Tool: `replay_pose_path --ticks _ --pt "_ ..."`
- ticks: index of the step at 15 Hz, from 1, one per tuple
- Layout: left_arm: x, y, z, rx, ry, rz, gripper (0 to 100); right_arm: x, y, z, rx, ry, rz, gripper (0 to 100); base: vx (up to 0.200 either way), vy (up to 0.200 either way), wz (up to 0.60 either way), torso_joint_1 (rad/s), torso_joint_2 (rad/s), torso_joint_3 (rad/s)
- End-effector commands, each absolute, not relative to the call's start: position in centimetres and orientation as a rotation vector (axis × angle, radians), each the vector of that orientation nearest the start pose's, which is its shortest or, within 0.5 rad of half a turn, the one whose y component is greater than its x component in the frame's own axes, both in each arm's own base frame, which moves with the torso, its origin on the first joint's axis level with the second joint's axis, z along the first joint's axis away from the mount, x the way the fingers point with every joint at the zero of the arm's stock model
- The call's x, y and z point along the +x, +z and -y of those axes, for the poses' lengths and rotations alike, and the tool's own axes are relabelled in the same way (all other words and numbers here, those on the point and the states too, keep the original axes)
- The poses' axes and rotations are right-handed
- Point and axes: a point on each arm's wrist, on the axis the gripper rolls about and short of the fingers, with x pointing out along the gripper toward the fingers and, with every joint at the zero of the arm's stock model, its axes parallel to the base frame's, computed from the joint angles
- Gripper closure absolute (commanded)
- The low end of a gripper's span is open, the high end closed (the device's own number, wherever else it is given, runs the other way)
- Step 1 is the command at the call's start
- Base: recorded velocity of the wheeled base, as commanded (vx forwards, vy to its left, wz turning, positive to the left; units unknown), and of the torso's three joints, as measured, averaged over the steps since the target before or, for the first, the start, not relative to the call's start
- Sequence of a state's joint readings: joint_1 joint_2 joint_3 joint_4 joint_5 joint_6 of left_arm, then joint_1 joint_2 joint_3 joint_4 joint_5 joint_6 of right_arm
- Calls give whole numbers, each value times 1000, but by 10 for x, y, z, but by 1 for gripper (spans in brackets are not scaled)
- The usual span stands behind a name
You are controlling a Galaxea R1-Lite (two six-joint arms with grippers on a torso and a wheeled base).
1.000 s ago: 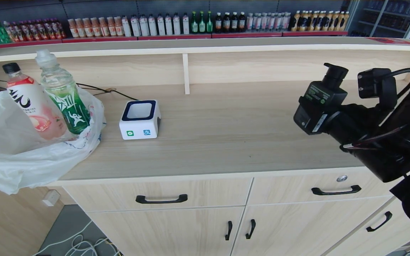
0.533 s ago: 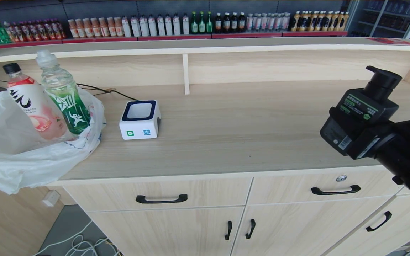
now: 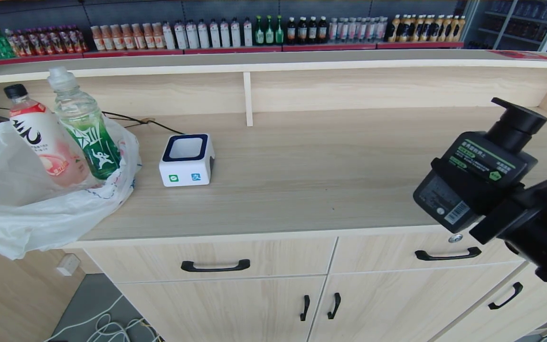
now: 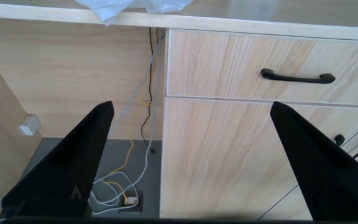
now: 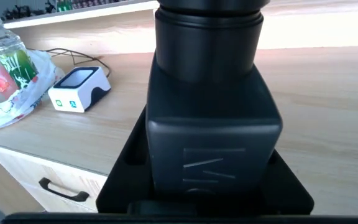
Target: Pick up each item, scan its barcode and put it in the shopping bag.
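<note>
Clamped in the right gripper (image 3: 494,211): a black pump bottle (image 3: 480,175), square-shouldered, with a round black pump head on top. Green and white print on the upper face, a white barcode sticker low on the face turned toward the head camera. Held aloft and tilted, pump head up and away, at the right end of the bench (image 3: 325,180) over its front edge. Seen from the right wrist as a dark block (image 5: 210,124) with the gripper (image 5: 207,208) closed tight on both sides of its lower body.

Far off at the left end of the bench: the white shopping bag (image 3: 26,209), slumped over the edge, holding a pink-labelled bottle (image 3: 45,142) and a green-labelled bottle (image 3: 86,133), both leaning. Just beside the bag, a white scanner (image 3: 187,159) with a dark-rimmed top window, well apart from the pump bottle.

Left gripper (image 4: 191,162) up above bench level, facing a drawer front (image 4: 260,62), fingers spread wide with nothing between them.

Since a second ago: pump bottle carried rightward and then brought closer to the head camera, barcode sticker now more plainly in sight. Bag, both bottles and scanner unmoved.
</note>
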State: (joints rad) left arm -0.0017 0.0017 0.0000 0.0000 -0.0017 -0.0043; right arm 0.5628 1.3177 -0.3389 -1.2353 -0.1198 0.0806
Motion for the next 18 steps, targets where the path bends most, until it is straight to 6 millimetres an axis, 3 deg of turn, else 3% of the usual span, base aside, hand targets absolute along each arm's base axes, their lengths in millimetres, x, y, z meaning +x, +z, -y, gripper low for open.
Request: replay_pose_path --ticks 1,7,11,17,18 --pt "-23 76 0 -5 -3 -2 0 148 218 -97 223 508 236 100 0 0 0 0 0 0" --pt "-23 76 0 -5 -3 -2 0 145 221 -102 371 681 193 100 0 0 0 0 0 0" --pt "-23 76 0 -5 -3 -2 0 138 219 -119 398 876 131 100 0 0 0 0 0 0" --pt "-23 76 0 -5 -3 -2 0 159 227 -149 463 966 93 100 0 0 0 0 0 0" --pt "-23 76 0 -5 -3 -2 0 164 233 -162 518 1006 116 100 0 0 0 0 0 0"
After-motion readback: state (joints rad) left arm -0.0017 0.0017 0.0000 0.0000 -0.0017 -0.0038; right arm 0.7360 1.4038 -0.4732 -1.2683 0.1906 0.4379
